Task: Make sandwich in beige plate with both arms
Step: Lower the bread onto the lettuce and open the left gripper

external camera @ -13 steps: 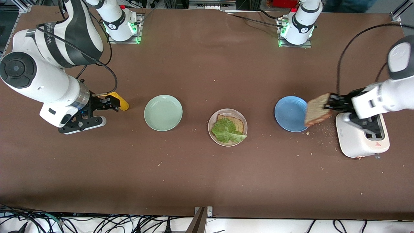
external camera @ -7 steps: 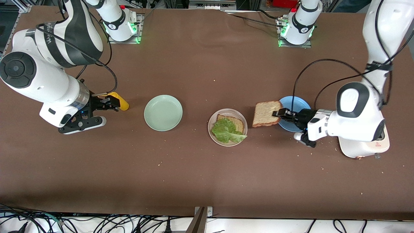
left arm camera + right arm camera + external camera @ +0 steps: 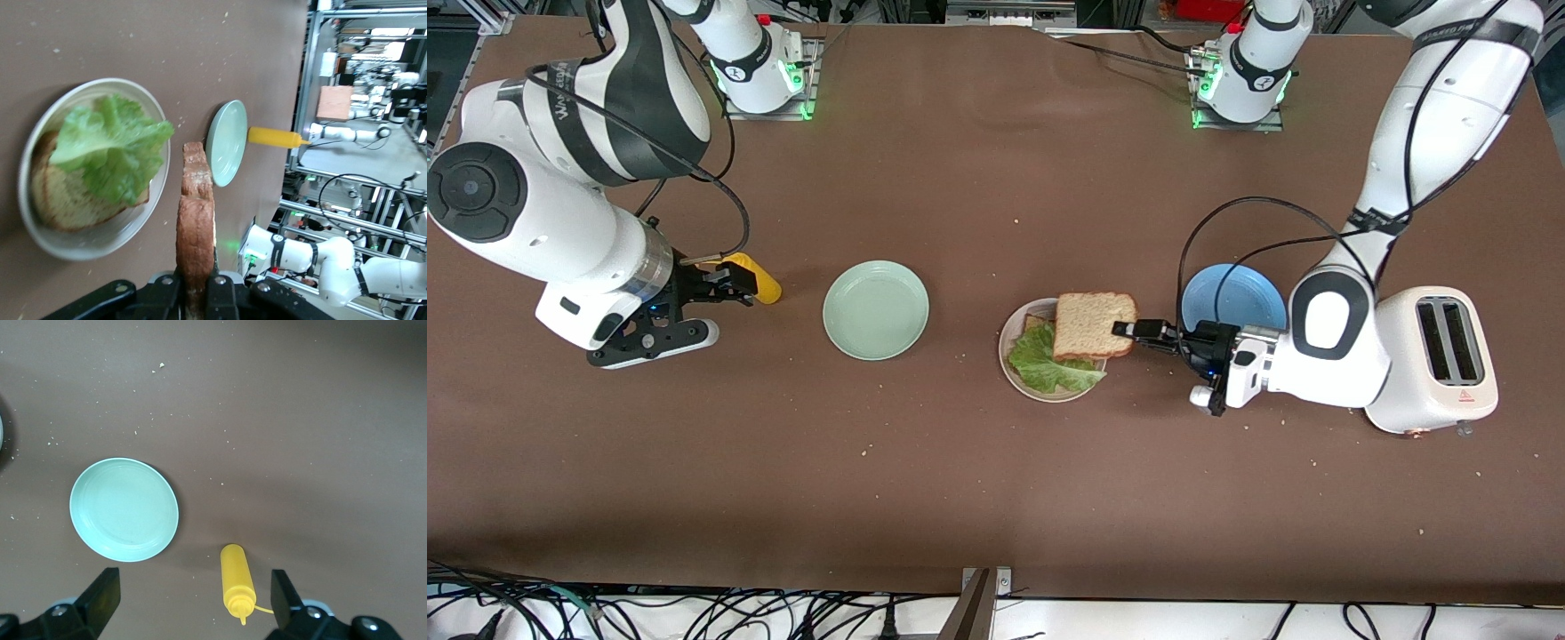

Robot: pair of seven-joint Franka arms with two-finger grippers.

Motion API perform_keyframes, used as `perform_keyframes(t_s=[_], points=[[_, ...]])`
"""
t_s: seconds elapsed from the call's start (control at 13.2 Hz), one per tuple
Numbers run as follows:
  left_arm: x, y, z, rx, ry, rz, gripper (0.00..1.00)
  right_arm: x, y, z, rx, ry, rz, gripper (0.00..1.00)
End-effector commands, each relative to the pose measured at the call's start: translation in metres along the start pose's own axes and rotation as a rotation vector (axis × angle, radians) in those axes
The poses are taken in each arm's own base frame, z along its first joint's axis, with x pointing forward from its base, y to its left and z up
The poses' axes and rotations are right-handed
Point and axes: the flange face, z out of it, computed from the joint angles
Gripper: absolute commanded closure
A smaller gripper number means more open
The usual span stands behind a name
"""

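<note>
Beige is the anchor here: the beige plate [image 3: 1007,356] sits mid-table, carrying a lower bread slice [image 3: 1083,340] and a crinkled lettuce leaf [image 3: 1045,360] draped over it, the leaf reaching toward the plate's camera-side rim. Held in the air over the plate's edge toward the left arm's end is the top bread slice [image 3: 1094,325], pinched by one crust in the left gripper [image 3: 1129,331], whose fingers are clamped tight on it. In the left wrist view the slice [image 3: 195,227] stands on edge, off to one side of the plate [image 3: 133,230] rather than centred above the lettuce [image 3: 113,150].

Beside the plate toward the left arm's end lies the blue plate [image 3: 1232,298], a little farther from the camera, with the white toaster [image 3: 1440,356] past it. Toward the right arm's end of the table from the beige plate are the mint-green plate [image 3: 876,309] and then a yellow squeeze bottle [image 3: 751,277]. The right gripper [image 3: 654,342] waits over the table near that bottle, jaws spread wide and holding nothing.

Judging from this, the main risk is release too soon: the slice overhangs the rim, so it could tip off the plate onto the table. A one-crust grip may also let soft bread sag or tear, and dragging it sideways could pull the lettuce off the lower slice.
</note>
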Motion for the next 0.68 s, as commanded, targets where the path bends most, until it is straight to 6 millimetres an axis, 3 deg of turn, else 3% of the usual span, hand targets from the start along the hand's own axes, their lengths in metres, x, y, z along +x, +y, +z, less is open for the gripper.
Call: perform_keyframes(t_s=[0.0,0.23,0.45,0.53,0.61], points=[[0.015,-0.022,0.019,-0.059,0.078,0.069,1.00,-0.005,-0.002,-0.007,-0.005,-0.005,0.011,0.00],[0.017,-0.044,0.063,-0.083,0.116,0.146,1.00,-0.005,-0.002,-0.006,-0.005,-0.006,0.011,0.00],[0.016,-0.059,0.071,-0.089,0.128,0.157,0.98,-0.005,-0.002,-0.007,-0.005,-0.005,0.011,0.00],[0.016,-0.062,0.072,-0.089,0.126,0.153,0.63,-0.005,-0.002,-0.006,-0.005,-0.006,0.011,0.00],[0.016,-0.064,0.073,-0.084,0.121,0.155,0.01,-0.005,-0.002,-0.006,-0.005,-0.006,0.011,0.00]])
